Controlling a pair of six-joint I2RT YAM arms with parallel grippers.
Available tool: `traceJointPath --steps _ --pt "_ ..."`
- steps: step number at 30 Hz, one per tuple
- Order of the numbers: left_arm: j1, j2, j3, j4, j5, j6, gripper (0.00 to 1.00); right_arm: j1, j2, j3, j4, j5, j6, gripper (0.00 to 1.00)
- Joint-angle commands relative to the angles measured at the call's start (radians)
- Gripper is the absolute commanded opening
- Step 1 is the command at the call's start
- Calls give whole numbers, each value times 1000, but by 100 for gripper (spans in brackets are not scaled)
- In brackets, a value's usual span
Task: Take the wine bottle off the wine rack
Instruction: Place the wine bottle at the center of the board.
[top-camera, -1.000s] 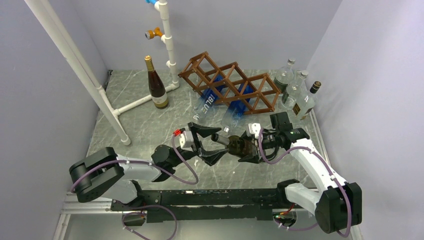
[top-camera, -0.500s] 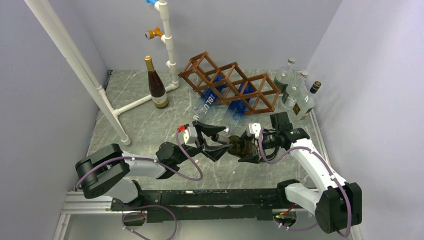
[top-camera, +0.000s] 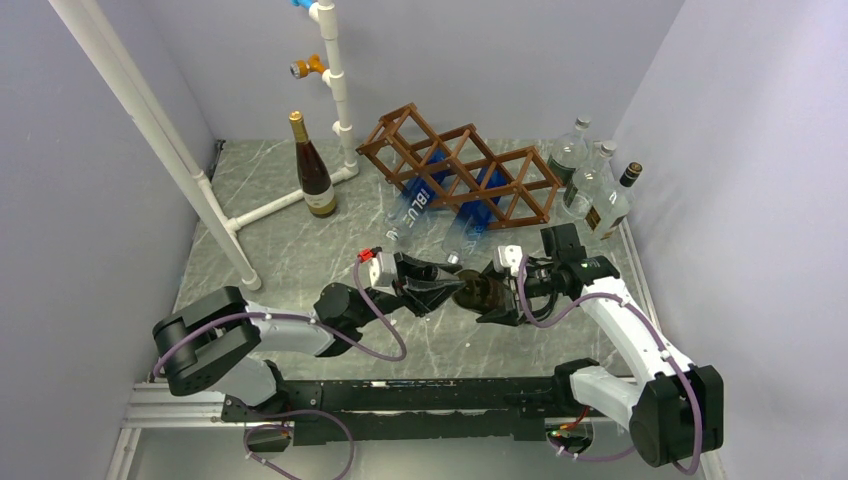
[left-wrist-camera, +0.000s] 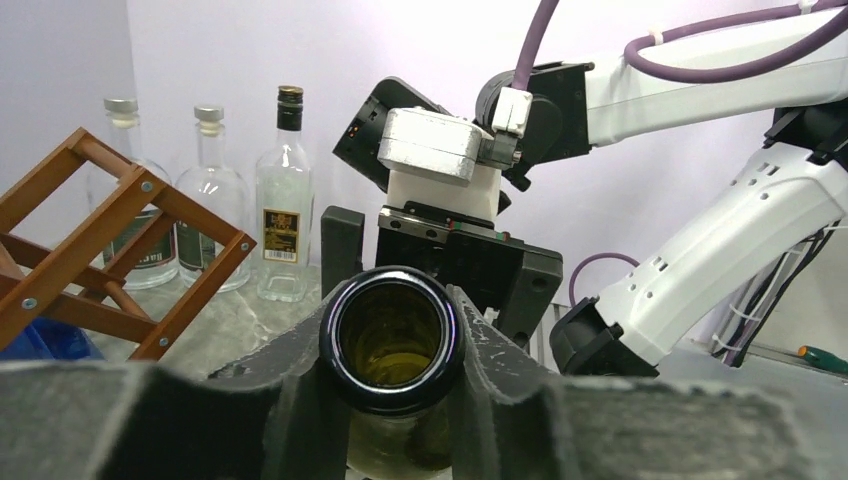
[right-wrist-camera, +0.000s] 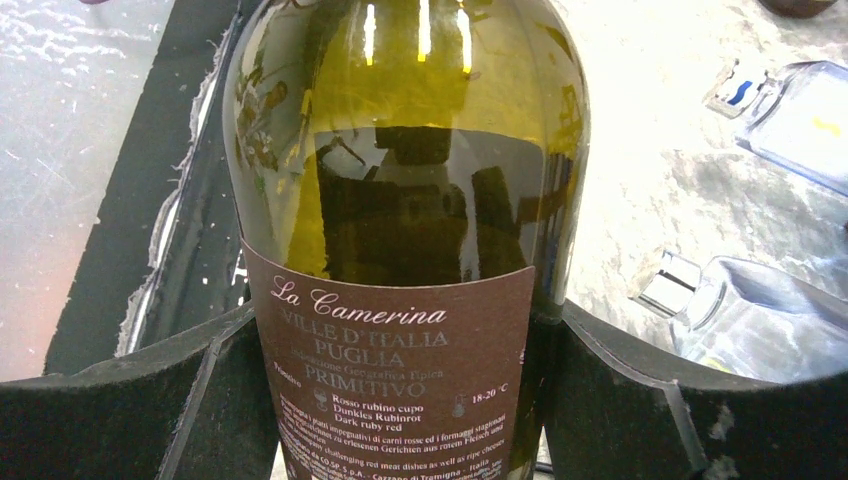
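The dark green wine bottle (top-camera: 480, 293) with a brown label hangs tilted above the table, off the brown wooden wine rack (top-camera: 395, 130) behind it. My left gripper (top-camera: 447, 285) is shut on its neck. In the left wrist view the open mouth of the bottle (left-wrist-camera: 390, 300) sits squeezed between my fingers (left-wrist-camera: 270, 375), with a corner of the rack (left-wrist-camera: 100, 235) at the left. My right gripper (top-camera: 500, 293) is shut on the bottle's body. In the right wrist view the labelled bottle (right-wrist-camera: 400, 200) is held between both pads (right-wrist-camera: 150, 400).
Two blue bottles (top-camera: 422, 193) lie in the rack's cells, necks pointing toward me. A brown wine bottle (top-camera: 314, 175) stands at back left beside a white pipe frame (top-camera: 335, 80). Three glass bottles (top-camera: 590, 180) stand at back right, near the wall.
My left gripper, wide open around the bottle neck a second ago, has shut on it. The right gripper and the bottle have stayed in place.
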Motion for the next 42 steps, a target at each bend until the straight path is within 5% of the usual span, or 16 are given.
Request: traceJointPath --steps 1,3,10,13,21,42 --pt "-4 -1 32 159 26 1 19 -4 -16 26 59 -105 -6 6" --pt "-4 -8 34 151 28 0 0 -4 -17 21 62 -103 -7 15" --pt "-4 -90 37 85 4 6 0 -4 -21 7 42 -98 -54 77" --pt "-4 -136 49 32 -9 24 0 -4 -24 2 20 -98 -90 90" --pt "-4 -273 57 -93 -37 73 0 -4 -36 12 -42 -94 -159 99" --pt "71 -621 113 -772 -90 203 0 -33 -90 39 -176 17 -302 100"
